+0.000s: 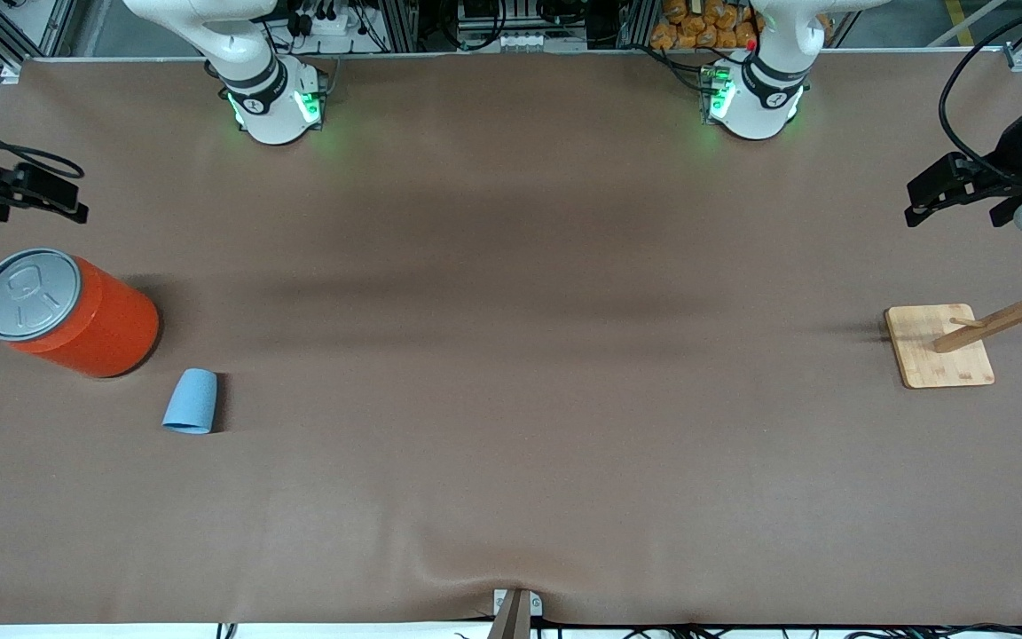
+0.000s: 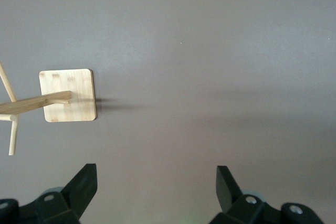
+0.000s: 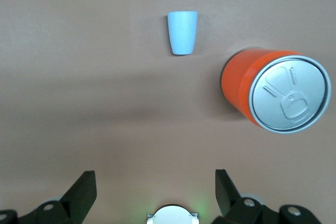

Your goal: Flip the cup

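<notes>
Small light-blue tapered plastic cup (image 1: 191,402), handleless, lying on the brown worktop (image 1: 511,373) near the edge at the right arm's end, rim toward the front camera; whether it lies flat on its side or stands inverted cannot be settled from the front view, and the right wrist view shows only its closed outer wall. Just beside it, farther from the front camera, stands a large orange cylindrical can with a grey pull-tab lid (image 1: 67,312), not touching the cup.

Right gripper (image 3: 152,192) hovers high over the worktop, off to one side of the can, fingers spread wide and empty. Left gripper (image 2: 155,190) waits high over the worktop, fingers likewise spread, off to one side of a bamboo peg stand on a square base (image 1: 941,346).

Probable hazards: the taper may let the light cup squirt out of a closing grasp or roll away; a descent close to the can risks striking it.
</notes>
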Robot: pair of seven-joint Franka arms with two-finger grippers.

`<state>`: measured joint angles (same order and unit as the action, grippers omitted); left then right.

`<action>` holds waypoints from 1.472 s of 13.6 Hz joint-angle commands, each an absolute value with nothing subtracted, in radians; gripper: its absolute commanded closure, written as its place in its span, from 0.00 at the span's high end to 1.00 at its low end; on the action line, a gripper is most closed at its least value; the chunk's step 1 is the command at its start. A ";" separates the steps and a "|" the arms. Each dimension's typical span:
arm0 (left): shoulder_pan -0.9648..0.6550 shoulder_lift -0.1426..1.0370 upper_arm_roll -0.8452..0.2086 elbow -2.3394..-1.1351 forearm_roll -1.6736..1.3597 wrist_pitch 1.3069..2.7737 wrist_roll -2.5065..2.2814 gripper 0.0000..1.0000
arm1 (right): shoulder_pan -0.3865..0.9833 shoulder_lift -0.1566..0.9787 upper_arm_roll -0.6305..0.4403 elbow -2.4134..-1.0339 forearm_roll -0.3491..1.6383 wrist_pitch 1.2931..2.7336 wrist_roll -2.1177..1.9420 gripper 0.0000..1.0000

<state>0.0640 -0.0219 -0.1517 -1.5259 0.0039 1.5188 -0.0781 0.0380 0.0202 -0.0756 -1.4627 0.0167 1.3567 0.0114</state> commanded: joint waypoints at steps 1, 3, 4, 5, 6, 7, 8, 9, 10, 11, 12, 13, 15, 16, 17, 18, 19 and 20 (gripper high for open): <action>0.066 -0.020 -0.155 -1.509 0.006 1.506 -0.080 1.00 | 0.020 -0.012 -0.069 -1.471 0.005 1.354 0.015 1.00; 0.063 -0.017 -0.156 -1.509 0.008 1.506 -0.080 1.00 | 0.020 -0.015 -0.067 -1.471 0.005 1.355 0.014 1.00; 0.067 -0.011 -0.155 -1.509 0.003 1.506 -0.080 1.00 | 0.021 -0.012 -0.067 -1.473 0.005 1.355 0.014 1.00; 0.072 -0.012 -0.153 -1.509 0.002 1.506 -0.078 1.00 | 0.023 -0.008 -0.067 -1.477 0.002 1.358 0.014 1.00; 0.075 -0.011 -0.152 -1.509 0.002 1.506 -0.068 1.00 | 0.025 0.001 -0.067 -1.479 -0.003 1.367 0.015 1.00; 0.074 -0.012 -0.150 -1.511 0.003 1.506 -0.067 1.00 | 0.018 0.024 -0.067 -1.488 -0.003 1.388 0.015 1.00; 0.072 -0.012 -0.149 -1.516 0.006 1.506 -0.067 1.00 | 0.017 0.049 -0.067 -1.499 -0.003 1.420 0.011 1.00; 0.074 -0.012 -0.149 -1.516 0.006 1.505 -0.067 1.00 | 0.017 0.095 -0.067 -1.505 -0.003 1.448 0.009 1.00; 0.074 -0.012 -0.149 -1.516 0.006 1.505 -0.072 1.00 | 0.014 0.145 -0.067 -1.505 -0.003 1.466 0.009 1.00; 0.072 -0.014 -0.149 -1.519 0.006 1.505 -0.081 1.00 | 0.005 0.200 -0.067 -1.503 -0.002 1.488 0.009 1.00; 0.071 -0.014 -0.152 -1.519 0.006 1.505 -0.083 1.00 | 0.002 0.251 -0.067 -1.505 0.000 1.527 0.011 1.00; 0.071 -0.014 -0.155 -1.519 0.006 1.505 -0.086 1.00 | 0.000 0.309 -0.067 -1.506 0.000 1.564 0.015 1.00; 0.071 -0.017 -0.158 -1.519 0.006 1.505 -0.086 1.00 | -0.012 0.385 -0.067 -1.517 0.000 1.645 0.008 1.00; 0.071 -0.017 -0.158 -1.516 0.006 1.496 -0.086 1.00 | -0.023 0.417 -0.067 -1.546 0.000 1.729 0.003 1.00; 0.069 -0.018 -0.160 -1.516 0.006 1.494 -0.086 1.00 | -0.035 0.432 -0.067 -1.593 0.002 1.824 0.003 1.00; 0.069 -0.017 -0.160 -1.514 0.006 1.493 -0.086 1.00 | -0.038 0.443 -0.067 -1.652 0.002 1.923 0.002 1.00; 0.068 -0.014 -0.160 -1.514 0.006 1.493 -0.087 1.00 | -0.044 0.446 -0.067 -1.717 0.002 2.021 0.002 1.00; 0.066 -0.011 -0.160 -1.514 0.008 1.497 -0.087 1.00 | -0.052 0.468 -0.067 -1.764 0.002 2.130 0.002 1.00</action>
